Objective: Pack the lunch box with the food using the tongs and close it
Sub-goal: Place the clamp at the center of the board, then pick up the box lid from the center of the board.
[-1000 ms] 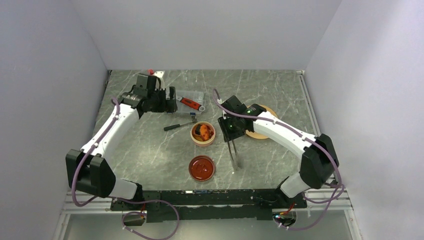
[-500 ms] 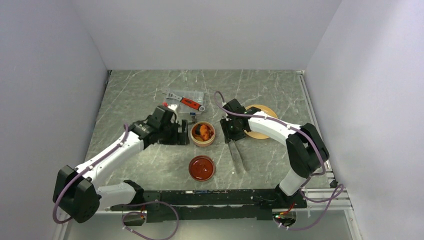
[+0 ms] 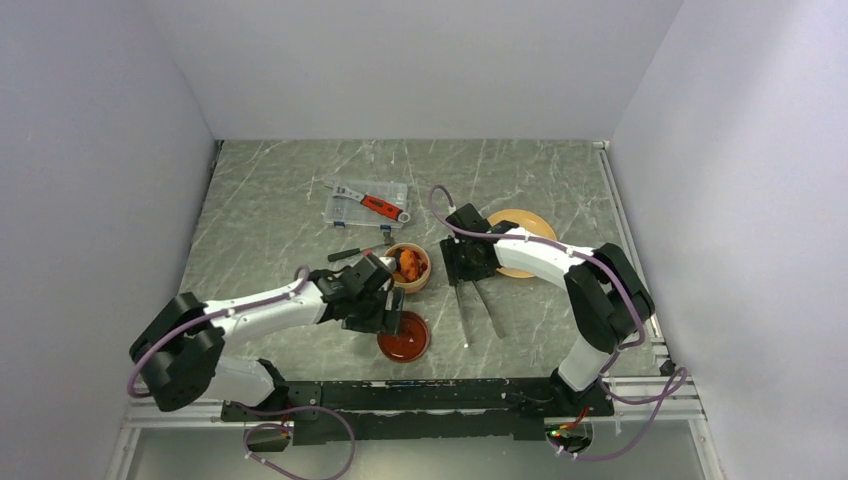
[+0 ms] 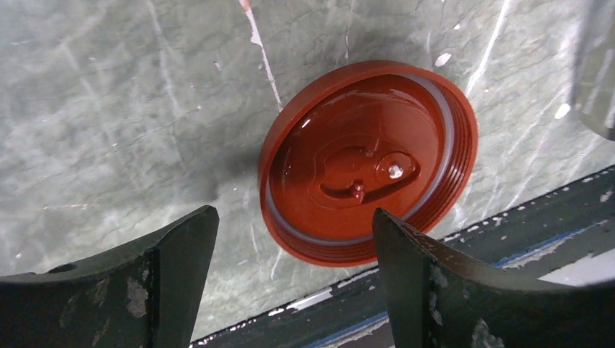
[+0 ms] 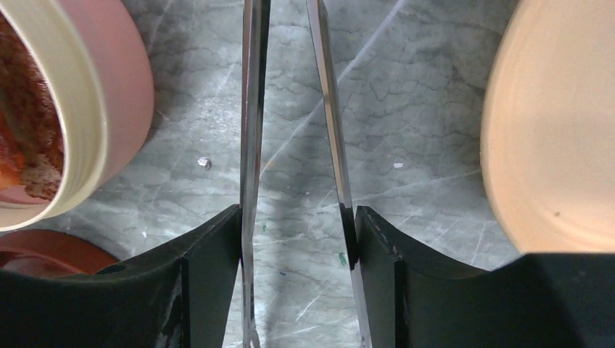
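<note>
While the right arm stays by the tongs, the left arm has swung in from the far left and now hangs low near the front edge. The left gripper (image 4: 294, 217) sits over the edge of the dark red lid (image 4: 366, 163), which lies flat on the table; its fingers (image 4: 170, 272) are wide open, the right one by the lid's near rim, the left one clear of it, and they touch nothing yet. I think this means the packing is done and the closing part comes next.

A bit farther back, the tongs (image 5: 254, 109) lie low on the table with their two thin arms spread wider than a second ago. The right gripper (image 5: 297, 217) has let its fingers (image 5: 207, 283) come about half open; each finger still leans on one tong arm, so the hold looks loose, as if it is letting go.

Just left of the tongs stands the lunch box (image 3: 412, 286), open, with the food (image 3: 407, 263) inside. Behind the right gripper is the yellow plate (image 3: 522, 220); I see no food on the part that shows.
</note>
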Robot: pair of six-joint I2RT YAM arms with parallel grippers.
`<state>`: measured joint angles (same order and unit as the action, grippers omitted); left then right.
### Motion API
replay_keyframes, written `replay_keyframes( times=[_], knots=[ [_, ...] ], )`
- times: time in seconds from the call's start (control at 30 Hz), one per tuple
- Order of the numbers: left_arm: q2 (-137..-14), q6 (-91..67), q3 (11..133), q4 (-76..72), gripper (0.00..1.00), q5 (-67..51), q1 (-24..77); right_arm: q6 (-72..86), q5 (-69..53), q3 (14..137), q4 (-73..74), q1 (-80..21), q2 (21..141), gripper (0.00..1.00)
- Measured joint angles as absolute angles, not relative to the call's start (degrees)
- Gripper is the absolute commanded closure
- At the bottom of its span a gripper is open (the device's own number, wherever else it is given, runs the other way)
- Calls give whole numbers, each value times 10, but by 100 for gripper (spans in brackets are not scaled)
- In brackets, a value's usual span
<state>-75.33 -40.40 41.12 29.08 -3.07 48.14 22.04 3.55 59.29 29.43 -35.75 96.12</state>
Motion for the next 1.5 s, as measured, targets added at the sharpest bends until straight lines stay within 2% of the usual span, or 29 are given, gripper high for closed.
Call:
replay_keyframes(
  times=[0.2, 0.33, 0.57, 0.67, 0.93, 1.07, 1.27, 1.5],
  knots=[
    [-814, -404, 425, 282, 25, -3, 519, 226, 43, 576, 286, -357, 960, 25],
    [-823, -408, 431, 278, 30, 15, 533, 228, 40, 564, 283, -357, 950, 21],
    [-817, -422, 424, 275, 38, 30, 539, 232, 40, 553, 283, -357, 894, 18],
    [-799, -429, 411, 289, 45, 39, 540, 232, 40, 542, 281, -357, 848, 19],
    [-771, -437, 386, 296, 73, 44, 540, 240, 40, 530, 277, -357, 781, 26],
    [-771, -445, 384, 290, 100, 42, 541, 245, 37, 515, 277, -357, 765, 31],
    [-762, -468, 376, 283, 100, 46, 541, 265, 3, 499, 269, -357, 700, 31],
    [-686, -503, 358, 260, 100, 27, 535, 341, -92, 441, 198, -358, 567, 27]
  ],
)
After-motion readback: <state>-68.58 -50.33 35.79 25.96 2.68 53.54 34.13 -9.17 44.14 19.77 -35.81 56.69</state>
